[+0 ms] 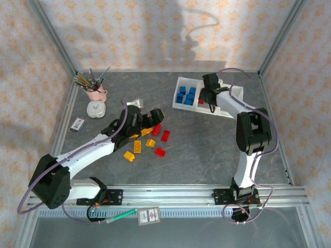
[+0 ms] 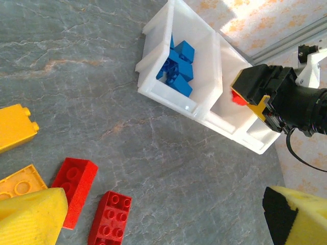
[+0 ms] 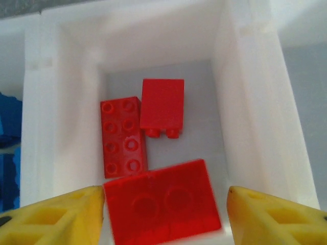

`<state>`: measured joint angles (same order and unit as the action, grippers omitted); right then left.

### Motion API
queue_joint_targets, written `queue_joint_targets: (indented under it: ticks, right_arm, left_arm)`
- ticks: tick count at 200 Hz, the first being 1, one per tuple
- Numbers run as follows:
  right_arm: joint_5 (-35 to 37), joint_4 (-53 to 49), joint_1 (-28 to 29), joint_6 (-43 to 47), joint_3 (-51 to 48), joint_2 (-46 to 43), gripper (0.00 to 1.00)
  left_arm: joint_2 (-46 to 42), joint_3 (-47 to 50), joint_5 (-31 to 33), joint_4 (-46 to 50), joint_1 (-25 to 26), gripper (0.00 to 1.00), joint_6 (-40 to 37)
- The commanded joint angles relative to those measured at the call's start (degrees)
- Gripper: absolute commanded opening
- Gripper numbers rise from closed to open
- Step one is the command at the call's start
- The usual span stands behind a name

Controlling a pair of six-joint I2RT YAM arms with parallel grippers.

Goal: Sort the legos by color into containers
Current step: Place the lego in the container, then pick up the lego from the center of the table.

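step: release red into middle compartment | right end effector (image 3: 164,199) parted wider than red brick (image 3: 161,204), brick loose above two reds (image 3: 125,138) in tray (image 3: 240,102), 1 o'clock on surface (image 1: 207,150) | advice: widen fully, lift straight, clear walls | left end effector (image 2: 163,209) open, empty, over loose reds (image 2: 75,184)

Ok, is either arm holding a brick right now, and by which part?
Nothing looks gripped. The left fingers stand wide apart, empty. A red brick lies between the right fingers over the tray, but a gap shows beside one finger.
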<state>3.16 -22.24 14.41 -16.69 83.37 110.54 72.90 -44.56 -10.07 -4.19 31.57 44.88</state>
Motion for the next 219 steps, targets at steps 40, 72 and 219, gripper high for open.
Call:
queue_joint_targets:
  ticks: [40,72,219]
  right_arm:
    - [-0.4,-1.85,-0.32,0.56,1.41,-2.29,0.7]
    - [-2.36,-1.23,1.31,-0.57,-2.26,-7.41,0.71]
    - [-6.16,2.84,26.21,-14.12,-18.25,-12.48,0.78]
  left_arm:
    - [-0.17,-3.03,0.57,-0.3,0.31,0.99,-2.17]
    - [-1.82,-2.36,1.48,1.09,0.17,0.99,-2.69]
    - [-19.64,11.8,6.98,9.31,-5.84,0.99,0.28]
